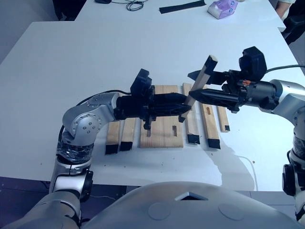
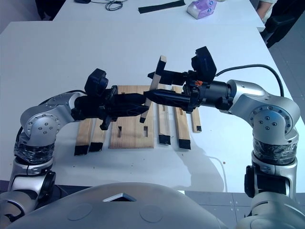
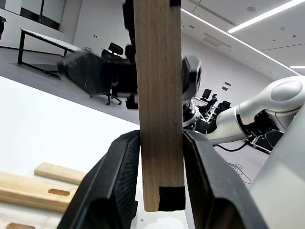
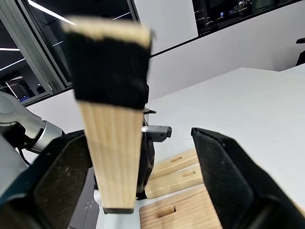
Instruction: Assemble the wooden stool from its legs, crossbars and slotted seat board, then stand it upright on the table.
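The stool leg [image 1: 202, 80] hangs tilted in the air above the middle of the white table [image 1: 86, 62], its upper end leaning toward the table's far edge and right side. Both arms meet at it. The left gripper [image 1: 184, 109] is clamped on the leg's lower end. In the left wrist view its black fingers [image 3: 119, 181] press against both flat sides of the wood, and a black patch shows at that end. The right gripper [image 1: 194, 85] sits higher up the leg with its jaws apart. In the right wrist view one of its fingers [image 4: 228, 176] stands clear of the wood. The other is close beside the leg, and I cannot tell whether it touches.

Below the leg, the slotted seat board [image 1: 162, 125] lies flat on the table, nearer the near edge than the far one. Two wooden bars [image 1: 113, 134] lie side by side just off the board's left edge, with black tips pointing toward the near edge. Three more bars [image 1: 208, 123] lie in a row off its right edge, also black-tipped at the near end, and the rightmost reaches less far forward.

Beyond the table's far edge stands a second table [image 1: 157, 14] carrying a black strip [image 1: 182, 6], a purple packet [image 1: 222, 8] and some cables [image 1: 128, 4].
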You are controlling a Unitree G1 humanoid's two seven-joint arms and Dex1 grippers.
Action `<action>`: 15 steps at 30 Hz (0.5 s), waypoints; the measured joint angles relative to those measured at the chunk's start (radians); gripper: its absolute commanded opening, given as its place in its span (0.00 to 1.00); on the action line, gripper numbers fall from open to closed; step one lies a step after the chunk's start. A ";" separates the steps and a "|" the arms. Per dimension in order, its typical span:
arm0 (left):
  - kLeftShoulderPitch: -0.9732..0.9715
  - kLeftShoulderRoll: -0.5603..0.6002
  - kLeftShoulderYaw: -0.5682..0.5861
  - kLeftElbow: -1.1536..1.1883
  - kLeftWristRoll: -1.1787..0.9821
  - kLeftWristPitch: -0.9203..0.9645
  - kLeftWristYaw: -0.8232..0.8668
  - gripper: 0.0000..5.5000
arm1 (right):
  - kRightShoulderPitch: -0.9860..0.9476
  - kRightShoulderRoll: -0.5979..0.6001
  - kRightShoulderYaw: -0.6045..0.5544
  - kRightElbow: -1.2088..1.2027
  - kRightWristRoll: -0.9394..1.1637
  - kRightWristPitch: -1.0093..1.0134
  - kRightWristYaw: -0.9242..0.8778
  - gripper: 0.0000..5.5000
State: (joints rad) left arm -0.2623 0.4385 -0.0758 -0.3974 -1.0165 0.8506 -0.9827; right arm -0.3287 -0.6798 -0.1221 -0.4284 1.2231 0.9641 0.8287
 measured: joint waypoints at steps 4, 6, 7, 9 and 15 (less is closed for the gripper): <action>0.004 0.008 -0.007 0.000 0.022 -0.013 0.000 0.24 | -0.001 -0.005 0.000 -0.004 0.033 0.024 0.005 0.56; 0.001 0.008 -0.007 0.000 0.021 -0.013 0.000 0.24 | 0.000 -0.012 0.001 -0.013 0.034 0.028 0.008 0.49; -0.002 0.008 -0.007 0.000 0.021 -0.013 -0.001 0.24 | 0.000 -0.013 0.001 -0.018 0.034 0.029 0.009 0.47; -0.003 0.011 -0.007 0.000 0.020 -0.013 -0.002 0.24 | 0.000 -0.013 0.005 -0.026 0.035 0.029 0.010 0.42; -0.007 0.017 -0.016 -0.002 0.020 -0.013 -0.011 0.24 | -0.001 -0.004 0.028 -0.029 0.032 0.028 0.009 0.26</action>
State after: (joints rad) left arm -0.2691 0.4556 -0.0917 -0.3994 -0.9962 0.8381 -0.9935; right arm -0.3293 -0.6837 -0.0945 -0.4577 1.2549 0.9926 0.8381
